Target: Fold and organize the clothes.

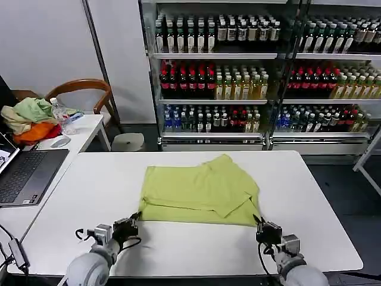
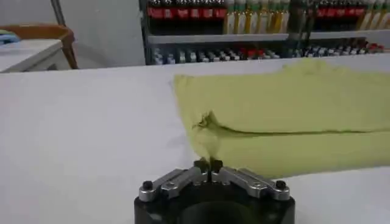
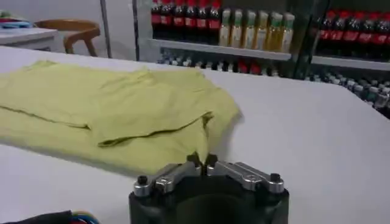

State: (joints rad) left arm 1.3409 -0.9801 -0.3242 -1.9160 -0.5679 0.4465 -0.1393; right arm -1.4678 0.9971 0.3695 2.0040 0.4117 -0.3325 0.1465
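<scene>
Now, your lime yellow-green cotton T-shirt lies folded mid-desk, long axis left-to-right, no print readable, left hand pinched closed on its near-left corner, right hand closed on its near-right corner.

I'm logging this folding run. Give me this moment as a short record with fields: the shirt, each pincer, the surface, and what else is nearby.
shirt: lime T-shirt, partly folded, lying flat mid-table
left pincer: shut on the shirt's near left corner
right pincer: shut on the shirt's near right corner
surface: white table
nearby: laptop on the left; garment heap on a side table; drink shelves behind
</scene>
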